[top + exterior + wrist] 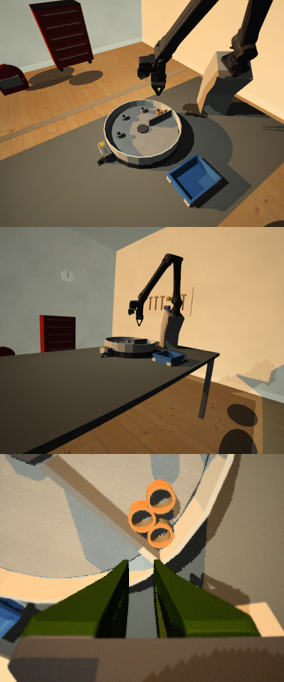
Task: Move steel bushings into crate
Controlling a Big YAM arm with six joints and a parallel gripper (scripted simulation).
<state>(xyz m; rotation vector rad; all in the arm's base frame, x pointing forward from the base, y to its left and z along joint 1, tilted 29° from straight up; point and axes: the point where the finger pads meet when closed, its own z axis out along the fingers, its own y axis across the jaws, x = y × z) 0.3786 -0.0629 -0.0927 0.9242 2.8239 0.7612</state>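
And here are the three steel bushings [143, 110] [128, 341], spread inside the turntable [140, 160] [134, 348] [55, 585] at twelve, ten and nearly nine o'clock from above, though only two peek over the wall in the exterior view! The wrist view catches none of them, picking out three touching orange bushings [159, 112] [161, 535] beside the divider [161, 118] [140, 341] [95, 501], half past one from above. Outside, the crate [211, 173] [162, 359] [6, 619] sits at five o'clock, while the fingers [158, 94] [139, 325] hang high, slightly spread, pinching nothing, their narrow gap plain in the wrist view!

Bushings [119, 134] [161, 536] stand inside the turntable [116, 151] [130, 348] [65, 585].
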